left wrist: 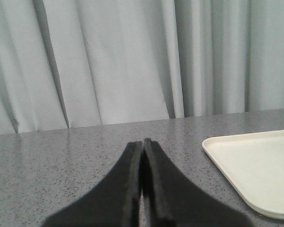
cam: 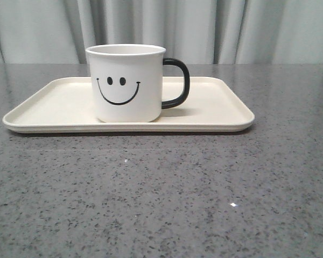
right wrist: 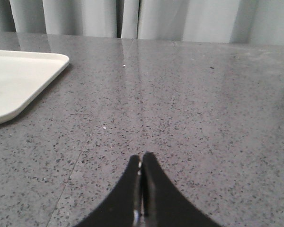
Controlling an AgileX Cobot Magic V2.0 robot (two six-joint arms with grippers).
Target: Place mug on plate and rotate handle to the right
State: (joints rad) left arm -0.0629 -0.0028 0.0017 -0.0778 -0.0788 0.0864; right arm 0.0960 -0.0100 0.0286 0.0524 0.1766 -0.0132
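The white mug [cam: 127, 83] with a black smiley face stands upright on the cream plate [cam: 215, 110], near its middle. Its black handle [cam: 177, 82] points to the right. Neither gripper shows in the front view. My left gripper [left wrist: 143, 143] is shut and empty above the grey table, with a corner of the plate [left wrist: 255, 168] off to one side. My right gripper [right wrist: 141, 156] is shut and empty above the table, with another corner of the plate [right wrist: 19, 80] off to its side. The mug is out of view in both wrist views.
The speckled grey table [cam: 161, 193] stretches in front of the plate and to both sides. Pale grey curtains [cam: 204, 27] hang behind the table's far edge.
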